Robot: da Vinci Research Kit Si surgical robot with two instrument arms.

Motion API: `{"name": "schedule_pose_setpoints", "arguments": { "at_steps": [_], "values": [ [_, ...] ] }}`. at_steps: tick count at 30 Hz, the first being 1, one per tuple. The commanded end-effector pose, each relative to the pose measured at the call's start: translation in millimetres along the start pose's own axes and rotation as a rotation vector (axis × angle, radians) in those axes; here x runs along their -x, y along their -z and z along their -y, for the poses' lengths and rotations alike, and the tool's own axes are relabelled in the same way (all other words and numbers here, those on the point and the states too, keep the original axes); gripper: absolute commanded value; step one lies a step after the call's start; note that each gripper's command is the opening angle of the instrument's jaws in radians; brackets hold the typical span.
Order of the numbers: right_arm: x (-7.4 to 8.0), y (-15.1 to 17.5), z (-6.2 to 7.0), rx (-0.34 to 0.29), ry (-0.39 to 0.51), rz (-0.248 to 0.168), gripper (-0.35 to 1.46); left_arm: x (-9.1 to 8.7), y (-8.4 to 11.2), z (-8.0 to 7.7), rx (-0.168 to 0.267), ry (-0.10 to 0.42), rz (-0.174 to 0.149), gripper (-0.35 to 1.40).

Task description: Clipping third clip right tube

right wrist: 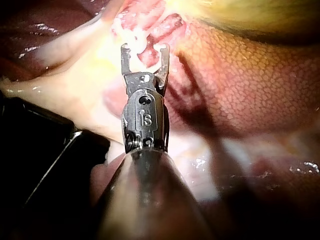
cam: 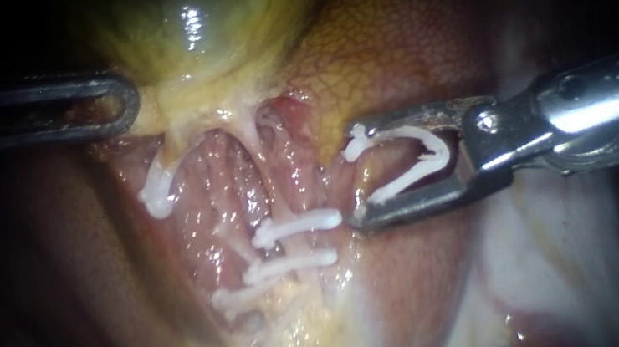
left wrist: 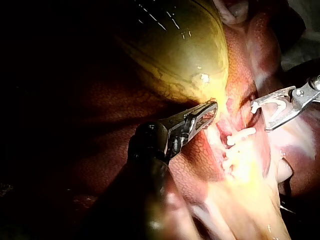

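Loaded up and lining up the third clip, nothing fired yet. My right instrument (cam: 352, 181) comes in from 3 o'clock with its jaws standing wide apart, carrying an open white clip (cam: 404, 182) between them, mouth facing 9 o'clock. The right tube (cam: 279, 162) sits just left of centre and runs from 12 down toward 6. The clip's tips are just beside it, not around it, so this is still the approach.

My left instrument (cam: 119, 103) reaches in from 9 o'clock and ends up around 10. As far as I can make out, its jaws are clamped on the yellowish neck of the gallbladder (cam: 206, 22), which hangs at 12 with the liver (cam: 404, 38) behind it.

Head count:
- 2 instruments
- 2 tubes
- 5 clips: two on the right tube, upper clip (cam: 298, 226) and lower clip (cam: 292, 266), both just below centre; one more below them to the left; one on the left tube (cam: 172, 157), call it the left clip (cam: 158, 193); plus the one I'm carrying

Next move, I reckon: ease toward 9 until the tube sits fully inside the open clip, on the 12 o'clock side of the existing pair. I'd want both tips showing past the tube before I squeeze.
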Motion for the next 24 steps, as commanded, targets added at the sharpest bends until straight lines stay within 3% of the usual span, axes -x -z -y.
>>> {"name": "schedule_pose_setpoints", "arguments": {
  "at_steps": [1,10,24],
  "values": [
    [0.1,-0.2,-0.2,-0.003,-0.009,0.001,0.49,0.0,0.0,0.2,-0.001,0.0,-0.001,-0.35],
    [1.4,-2.7,-1.8,-0.031,-0.076,-0.01,0.48,0.0,-0.1,0.7,-0.003,0.001,-0.002,-0.35],
    [3.5,-8.4,-2.8,-0.082,-0.093,-0.039,0.48,-0.1,-0.1,0.8,-0.003,0.001,-0.001,-0.35]
  ]
}}
